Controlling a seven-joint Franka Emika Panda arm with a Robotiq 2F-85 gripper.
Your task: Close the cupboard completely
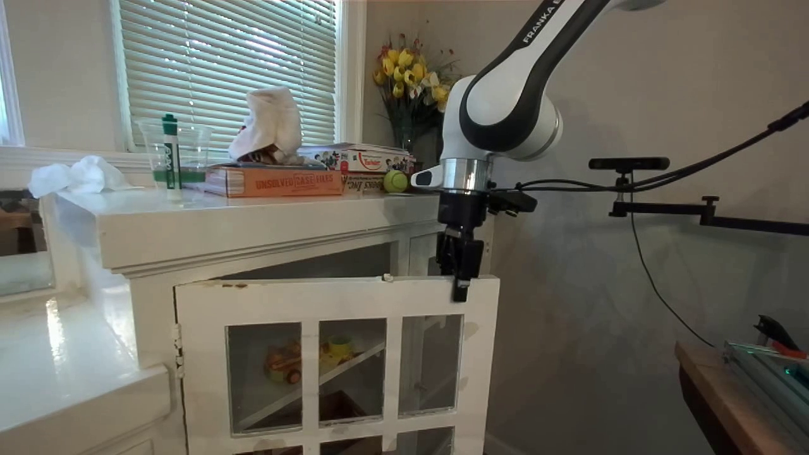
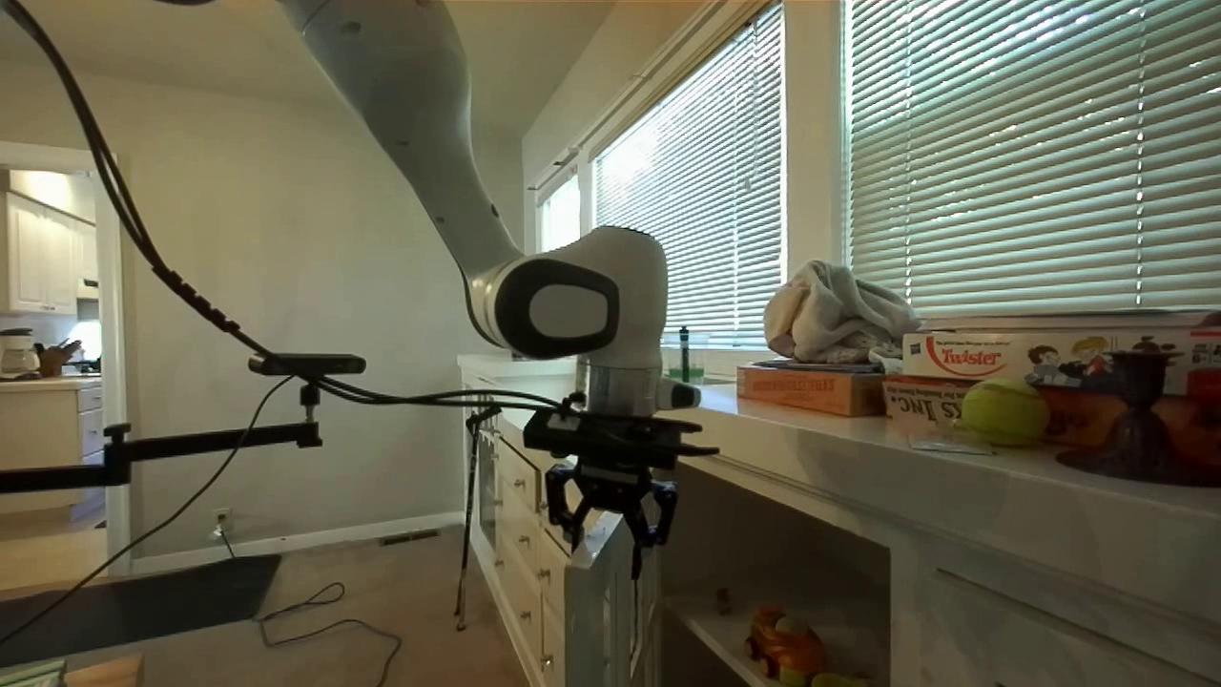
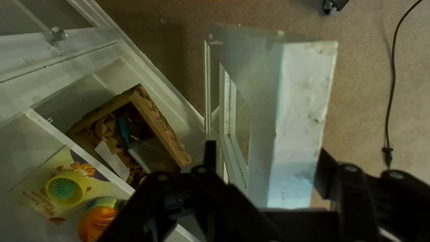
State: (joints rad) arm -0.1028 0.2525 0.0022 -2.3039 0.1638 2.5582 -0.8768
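Observation:
The white cupboard [image 1: 265,237] has its glass-paned door [image 1: 341,298] standing open, swung out from its left hinges in this exterior view. The door also shows in an exterior view [image 2: 584,611], and the shelves inside are exposed there. My gripper [image 1: 460,287] points down over the door's top edge near its free end. In the wrist view the gripper [image 3: 265,161] is open, with the door's top edge [image 3: 302,111] between its fingers. One finger is close to the outer face; whether it touches I cannot tell. The other stands apart from the inner face.
Boxed games [image 1: 297,182], a cloth [image 1: 268,123], a cup [image 1: 189,155] and a tennis ball [image 1: 395,181] stand on the cupboard top. Inside are a wooden box [image 3: 158,124], a yellow cup [image 3: 65,188] and an orange toy [image 3: 95,223]. A camera arm [image 2: 215,442] stands nearby.

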